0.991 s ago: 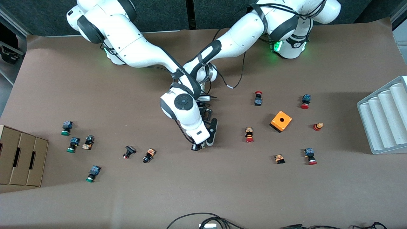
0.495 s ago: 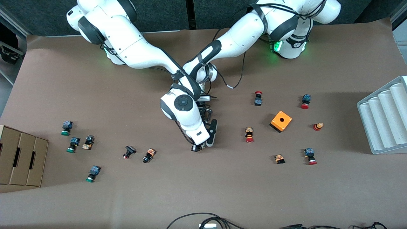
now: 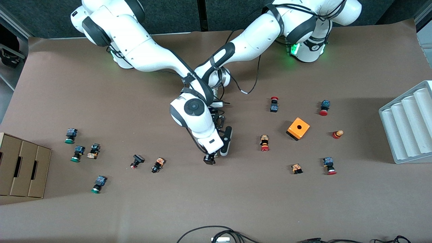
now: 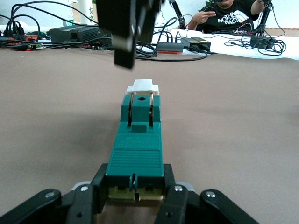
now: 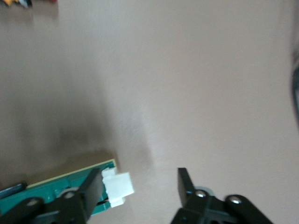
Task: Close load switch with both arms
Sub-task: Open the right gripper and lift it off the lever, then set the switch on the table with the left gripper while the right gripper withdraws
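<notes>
Brown paper-covered counter (image 3: 236, 202), with push buttons scattered toward both ends, an orange cube with a hole (image 3: 298, 128), a grey ridged tray (image 3: 410, 123) and cardboard boxes (image 3: 22, 168) at the edges. Load switch (image 4: 138, 140) is lying flat mid-counter under the two wrists, hidden by them in the front view. Left gripper (image 4: 135, 198) is clamping its fingers (image 4: 86, 200) narrow on the green body's plain end; right gripper (image 5: 140, 191) is sitting at the white end (image 5: 117, 186) with fingers (image 5: 187, 182) spread wide, one finger alongside the white piece and the other standing clear over bare counter, nothing gripped. Switch is looking like rigid moulded plastic, light, smooth-sided, so likely to skid on the paper unless one end is pinned; the small white piece is probably the delicate moving part. Best hold judged: flat green side faces at the plain end, with the other arm pressing squarely on the white end. Versus a second ago: right fingers were pinched together and are now apart, and the right wrist is sitting very slightly differently in the front view; left grip and everything else on the counter are looking unchanged.
</notes>
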{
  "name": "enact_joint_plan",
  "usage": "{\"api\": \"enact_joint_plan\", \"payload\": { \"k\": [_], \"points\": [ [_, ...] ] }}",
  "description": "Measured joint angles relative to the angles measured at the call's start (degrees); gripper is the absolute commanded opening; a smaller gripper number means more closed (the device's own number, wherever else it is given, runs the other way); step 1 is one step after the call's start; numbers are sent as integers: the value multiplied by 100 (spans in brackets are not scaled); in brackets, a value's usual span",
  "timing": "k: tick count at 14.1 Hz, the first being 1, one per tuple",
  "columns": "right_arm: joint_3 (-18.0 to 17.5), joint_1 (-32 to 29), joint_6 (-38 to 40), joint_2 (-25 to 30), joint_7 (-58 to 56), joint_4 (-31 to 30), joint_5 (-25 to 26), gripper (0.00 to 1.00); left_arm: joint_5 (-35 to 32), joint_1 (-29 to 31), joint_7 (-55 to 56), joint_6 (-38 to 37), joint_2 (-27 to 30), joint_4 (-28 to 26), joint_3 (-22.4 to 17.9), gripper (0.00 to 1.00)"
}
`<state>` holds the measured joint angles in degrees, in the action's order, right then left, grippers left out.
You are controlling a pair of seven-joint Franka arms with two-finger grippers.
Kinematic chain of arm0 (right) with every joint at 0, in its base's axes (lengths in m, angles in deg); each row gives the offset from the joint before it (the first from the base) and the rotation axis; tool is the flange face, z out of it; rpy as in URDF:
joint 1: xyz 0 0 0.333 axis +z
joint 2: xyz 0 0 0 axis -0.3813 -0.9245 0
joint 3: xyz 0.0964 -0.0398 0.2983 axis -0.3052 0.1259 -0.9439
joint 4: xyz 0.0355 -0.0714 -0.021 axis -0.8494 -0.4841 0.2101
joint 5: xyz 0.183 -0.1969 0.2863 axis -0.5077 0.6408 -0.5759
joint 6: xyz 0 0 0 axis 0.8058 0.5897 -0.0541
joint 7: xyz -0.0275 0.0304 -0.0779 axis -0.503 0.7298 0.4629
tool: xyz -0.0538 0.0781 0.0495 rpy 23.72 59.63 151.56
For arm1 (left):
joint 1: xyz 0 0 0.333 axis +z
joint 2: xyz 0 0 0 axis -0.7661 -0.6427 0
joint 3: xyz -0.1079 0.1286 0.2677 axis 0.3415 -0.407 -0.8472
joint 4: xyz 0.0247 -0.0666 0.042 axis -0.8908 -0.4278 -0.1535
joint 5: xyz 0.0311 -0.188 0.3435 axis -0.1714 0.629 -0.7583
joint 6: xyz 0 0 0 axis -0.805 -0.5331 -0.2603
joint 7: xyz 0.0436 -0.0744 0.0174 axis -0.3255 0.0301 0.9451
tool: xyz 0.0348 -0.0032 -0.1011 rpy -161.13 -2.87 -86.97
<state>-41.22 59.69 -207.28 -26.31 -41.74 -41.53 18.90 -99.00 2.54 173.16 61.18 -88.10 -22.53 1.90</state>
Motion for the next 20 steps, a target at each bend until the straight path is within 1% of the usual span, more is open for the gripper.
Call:
{"api": "enact_joint_plan", "payload": {
  "k": [1,4,6,8,9,13,16,19,20],
  "points": [
    [0,0,31,130,14,5,0,100,0,0,5,6,-1,1,0,100],
    [1,0,264,568,438,9,0,100,-1,-2,40,41,-1,12,-1,100],
    [-1,3,640,890,1013,15,0,100,23,-2,61,57,-1,25,7,100],
    [-4,5,1080,1208,1678,33,0,100,251,-5,-27,71,4,85,31,100],
    [-6,5,1322,1358,2003,42,0,100,477,-9,-283,84,19,133,48,100],
    [2,-4,2388,1873,3512,61,-16,100,1598,-22,-1952,150,222,351,159,100],
    [64,-104,3038,2161,3970,60,-172,100,2460,-26,-3350,151,482,385,215,100],
    [119,-646,3202,2350,3982,59,-942,100,3342,-25,-4918,147,745,457,216,100],
    [124,-871,3248,2387,3969,60,-1110,100,3638,-24,-5405,144,824,502,214,100]
  ]
}}
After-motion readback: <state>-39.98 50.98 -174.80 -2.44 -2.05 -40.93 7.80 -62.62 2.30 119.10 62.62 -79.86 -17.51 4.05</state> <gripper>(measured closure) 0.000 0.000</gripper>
